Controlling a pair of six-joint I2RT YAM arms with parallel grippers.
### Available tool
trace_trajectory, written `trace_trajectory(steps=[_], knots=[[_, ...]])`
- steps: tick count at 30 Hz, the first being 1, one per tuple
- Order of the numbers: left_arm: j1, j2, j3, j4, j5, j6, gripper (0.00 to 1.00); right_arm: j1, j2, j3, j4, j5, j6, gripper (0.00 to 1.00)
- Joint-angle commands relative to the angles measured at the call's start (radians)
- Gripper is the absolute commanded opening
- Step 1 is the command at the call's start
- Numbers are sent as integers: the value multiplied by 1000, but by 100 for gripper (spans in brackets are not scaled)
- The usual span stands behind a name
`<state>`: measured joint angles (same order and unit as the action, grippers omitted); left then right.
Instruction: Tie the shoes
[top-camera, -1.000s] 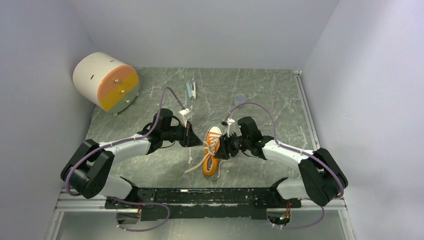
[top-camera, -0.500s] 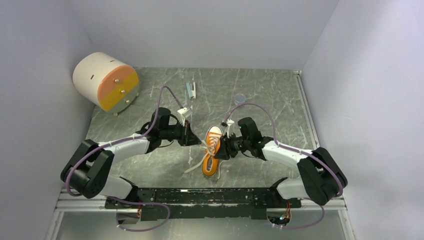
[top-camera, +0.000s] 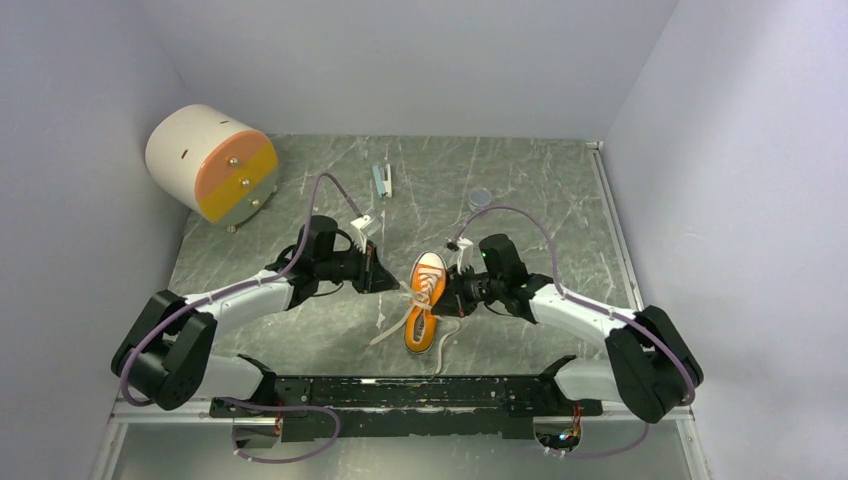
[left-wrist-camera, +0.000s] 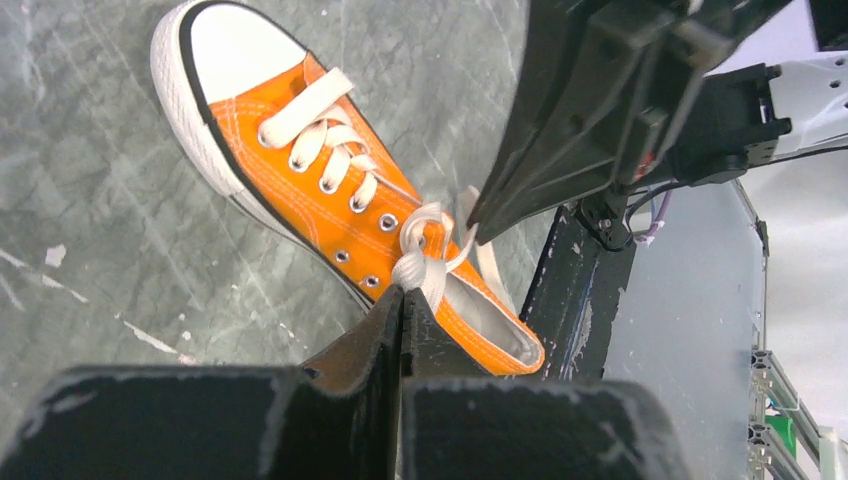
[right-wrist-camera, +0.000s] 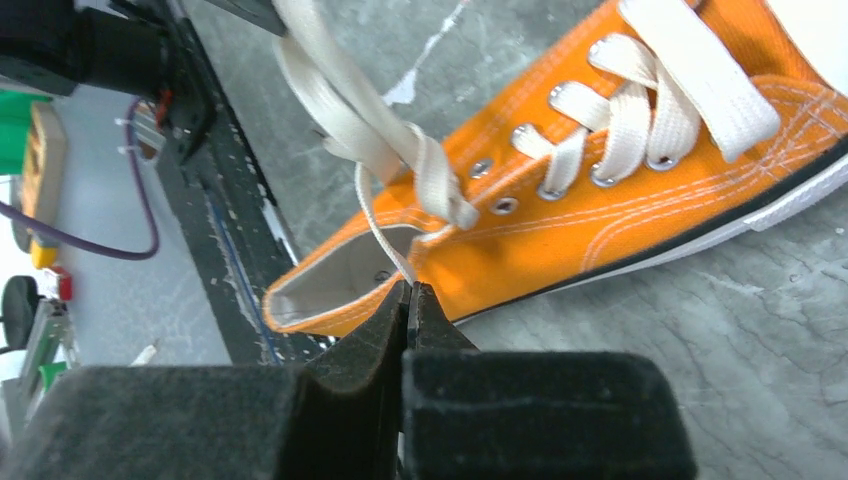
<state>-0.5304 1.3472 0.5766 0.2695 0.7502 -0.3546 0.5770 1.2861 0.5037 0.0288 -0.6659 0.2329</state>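
An orange sneaker with white toe cap and white laces lies on the table between both arms, toe pointing away. It shows in the left wrist view and the right wrist view. My left gripper is at the shoe's left side, shut on a white lace near the knot. My right gripper is at the shoe's right side, shut on a thin lace strand. Loose lace ends trail left and right of the heel.
A white and orange cylinder stands at the back left. A small blue-white object and a small grey disc lie at the back. A black rail runs along the near edge.
My right gripper has closed on the lace; both grippers have barely moved. The shoe has stayed in place.
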Motion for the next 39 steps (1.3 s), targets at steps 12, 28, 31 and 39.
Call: trace_trajectory(steps=[12, 28, 31, 39], knots=[[4, -60, 127, -308, -139, 168, 47, -3, -1, 29, 23, -67, 150, 0], [-35, 338, 311, -129, 263, 279, 85, -3, 20, 59, 28, -53, 156, 0], [-52, 373, 288, -66, 291, 240, 83, -3, 24, 65, 26, -53, 152, 0], [-62, 411, 236, 33, 300, 186, 67, -3, 36, 64, 27, -56, 149, 0]])
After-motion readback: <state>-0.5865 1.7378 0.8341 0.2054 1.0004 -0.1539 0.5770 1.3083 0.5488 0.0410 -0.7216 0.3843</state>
